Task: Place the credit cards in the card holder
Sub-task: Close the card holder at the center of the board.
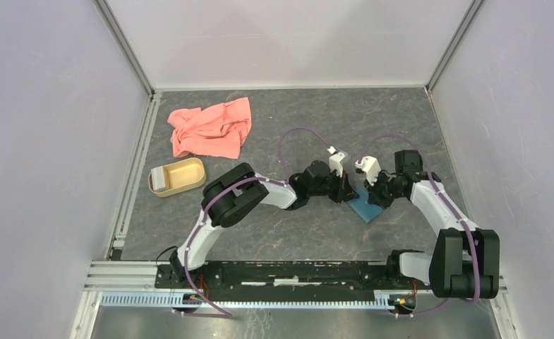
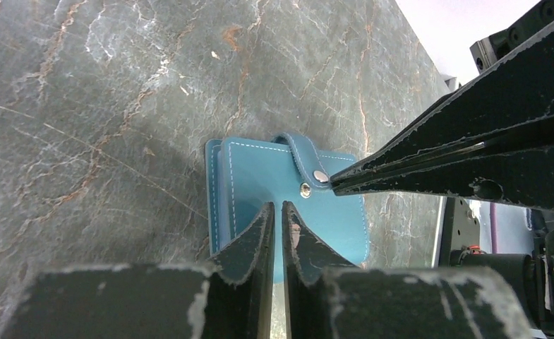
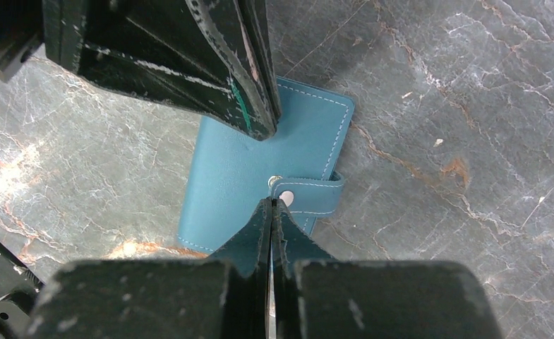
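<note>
The card holder (image 1: 366, 208) is a teal wallet lying flat and closed on the table, its snap tab (image 2: 303, 150) unfastened. It also shows in the right wrist view (image 3: 224, 183). My left gripper (image 2: 277, 207) is shut with its tips on the wallet's cover just below the snap, holding nothing. My right gripper (image 3: 272, 202) is shut with its tips touching the end of the tab (image 3: 316, 194), and nothing shows between them. In the top view the two grippers (image 1: 346, 193) (image 1: 370, 197) meet over the wallet. A pale flat thing (image 1: 159, 178), perhaps a card, stands in the tan dish. No gold or dark card shows.
The tan oval dish (image 1: 188, 175) sits at the left. A salmon-pink cloth (image 1: 210, 128) lies crumpled behind it. Aluminium rails and white walls bound the table on the left, right and back.
</note>
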Controlling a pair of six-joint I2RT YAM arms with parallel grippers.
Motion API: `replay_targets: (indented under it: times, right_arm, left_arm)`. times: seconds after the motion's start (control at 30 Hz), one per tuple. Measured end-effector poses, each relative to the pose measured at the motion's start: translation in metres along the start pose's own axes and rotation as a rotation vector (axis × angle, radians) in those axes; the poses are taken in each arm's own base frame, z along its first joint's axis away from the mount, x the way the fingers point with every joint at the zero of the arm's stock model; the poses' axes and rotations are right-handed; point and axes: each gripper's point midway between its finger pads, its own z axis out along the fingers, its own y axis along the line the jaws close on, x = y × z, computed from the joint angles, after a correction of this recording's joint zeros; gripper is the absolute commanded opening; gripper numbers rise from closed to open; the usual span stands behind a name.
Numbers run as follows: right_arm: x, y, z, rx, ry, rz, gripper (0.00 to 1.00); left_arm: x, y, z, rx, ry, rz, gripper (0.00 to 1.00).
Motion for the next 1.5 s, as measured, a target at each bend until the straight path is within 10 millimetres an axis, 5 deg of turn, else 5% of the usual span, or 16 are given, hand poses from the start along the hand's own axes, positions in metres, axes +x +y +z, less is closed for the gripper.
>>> replay_targets:
  times: [1.5]
  right_arm:
    - [0.002,0.007,0.009,-0.06,0.002,0.027,0.0]
  left_arm:
    - [0.006,-0.002,0.016,0.013,0.039,-0.023,0.11]
